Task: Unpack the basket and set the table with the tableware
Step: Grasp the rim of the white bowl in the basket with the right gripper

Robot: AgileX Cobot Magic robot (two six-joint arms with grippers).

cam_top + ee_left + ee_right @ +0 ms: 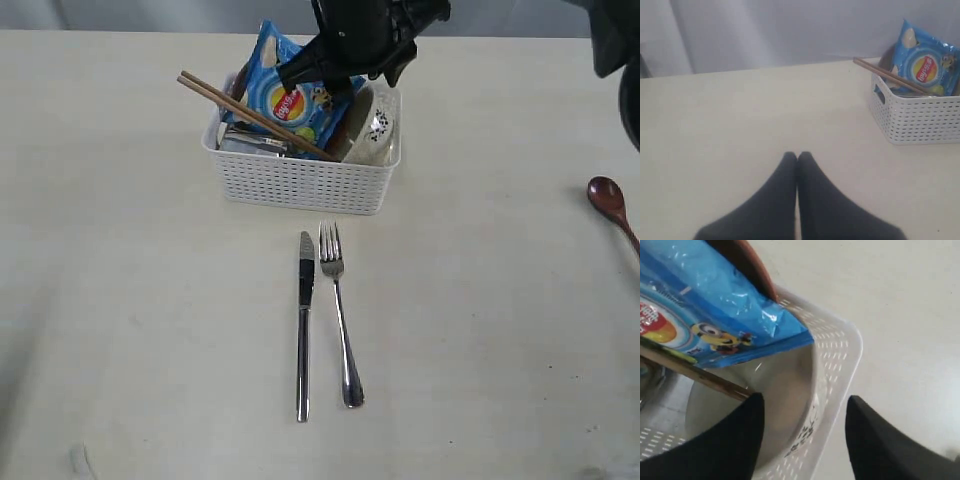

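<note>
The white lattice basket stands at the back middle of the beige table. In it lean wooden chopsticks, an off-white bowl on its edge, a reddish-brown plate and a steel piece. A steel knife and fork lie side by side in front of the basket. A dark red-brown spoon lies at the right edge. My right gripper hangs open over the bowl's rim and basket wall. My left gripper is shut and empty above bare table.
A blue chip bag stands in the basket behind the chopsticks. A grey wall runs behind the table's far edge. The right arm hangs over the basket's back.
</note>
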